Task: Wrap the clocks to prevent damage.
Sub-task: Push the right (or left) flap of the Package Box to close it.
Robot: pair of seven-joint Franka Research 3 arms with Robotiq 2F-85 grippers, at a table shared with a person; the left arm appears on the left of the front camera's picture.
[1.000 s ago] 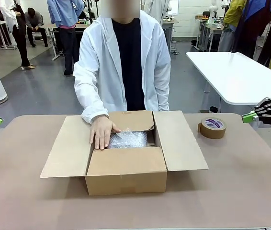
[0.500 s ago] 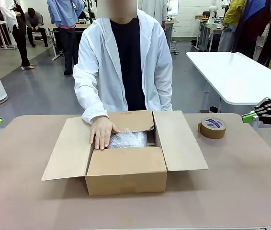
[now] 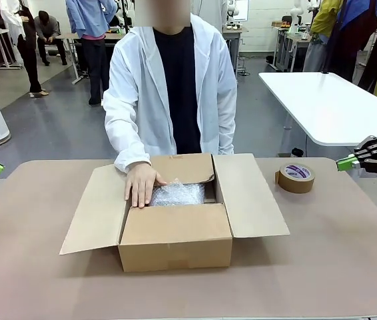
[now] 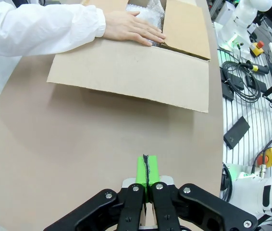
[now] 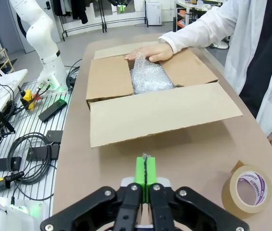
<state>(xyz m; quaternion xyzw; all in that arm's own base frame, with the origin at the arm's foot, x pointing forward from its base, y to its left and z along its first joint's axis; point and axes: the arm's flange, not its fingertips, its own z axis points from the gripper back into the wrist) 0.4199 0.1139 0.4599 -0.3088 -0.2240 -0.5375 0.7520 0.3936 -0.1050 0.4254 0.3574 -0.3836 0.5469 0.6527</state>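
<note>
clocks bundle (image 3: 178, 194) in open carton (image 3: 175, 235) mid-table, long axis left-right, person's hand (image 3: 141, 184) on its left end; left gripper (image 4: 146, 169) and right gripper (image 5: 145, 171) both pinched closed, empty, flanking, well apart

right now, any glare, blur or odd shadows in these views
Front view: even light, soft shadow under the flaps of the carton, faint glints on the bundle. Left wrist view: sharp, rolled sideways, soft shadow beside the carton. Right wrist view: sharp, brighter glints on the bundle, no blur.
</note>
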